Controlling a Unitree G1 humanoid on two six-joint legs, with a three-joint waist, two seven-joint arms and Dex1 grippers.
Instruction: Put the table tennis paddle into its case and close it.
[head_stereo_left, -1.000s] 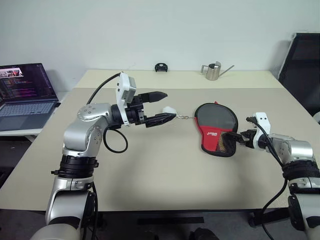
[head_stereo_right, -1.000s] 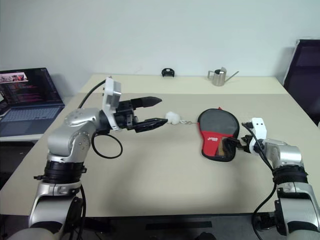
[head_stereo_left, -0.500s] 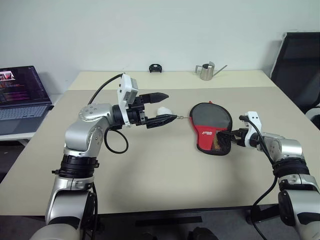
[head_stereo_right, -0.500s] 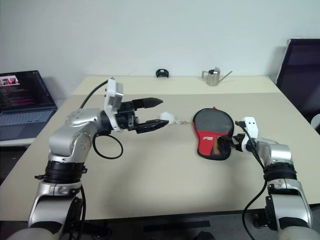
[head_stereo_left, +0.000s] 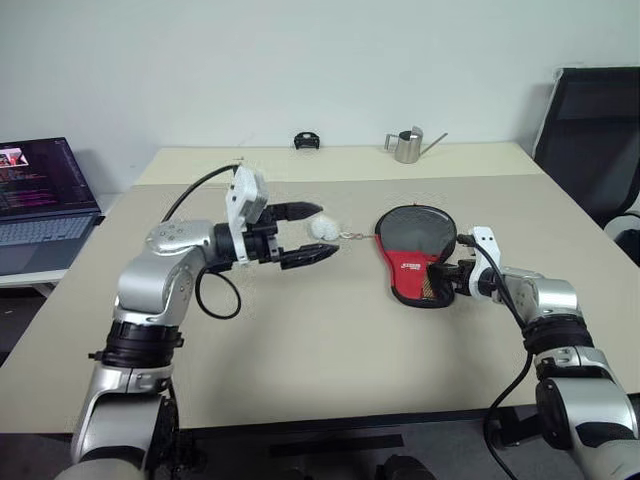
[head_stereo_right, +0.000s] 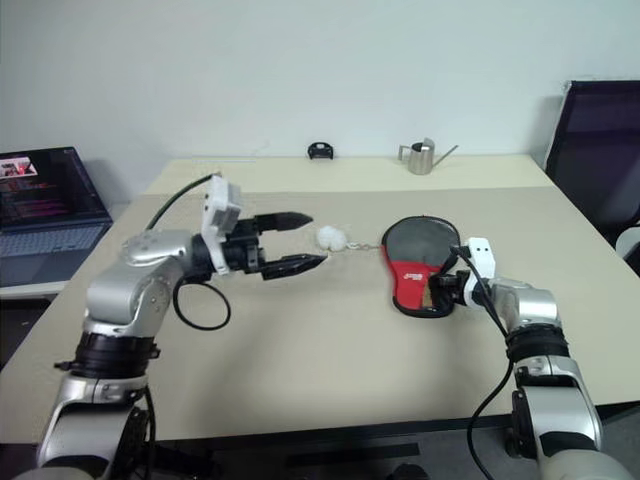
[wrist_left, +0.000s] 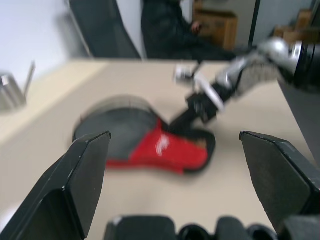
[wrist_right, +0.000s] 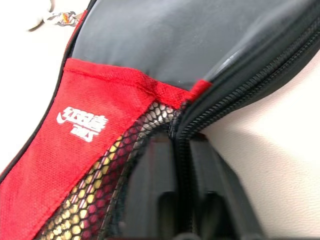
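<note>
Soft black-and-red mesh-pocketed case (head_stereo_left: 415, 255) — zipper rim pinched in right end effector (head_stereo_left: 452, 279); left end effector (head_stereo_left: 318, 232) wide — glossy black fingers.

Your left gripper (head_stereo_left: 312, 233) is hanging level with fingers spread wide, while your right gripper (head_stereo_left: 452, 281) is pinching shut, angled downward.

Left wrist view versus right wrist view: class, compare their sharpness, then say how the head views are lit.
Left wrist view: blurred throughout, the case and the right gripper smeared soft. Right wrist view: sharp up close, the zipper rim, mesh pocket and white logo crisp. Left eye view: even, soft light on the table, faint shadows, no glare.
</note>
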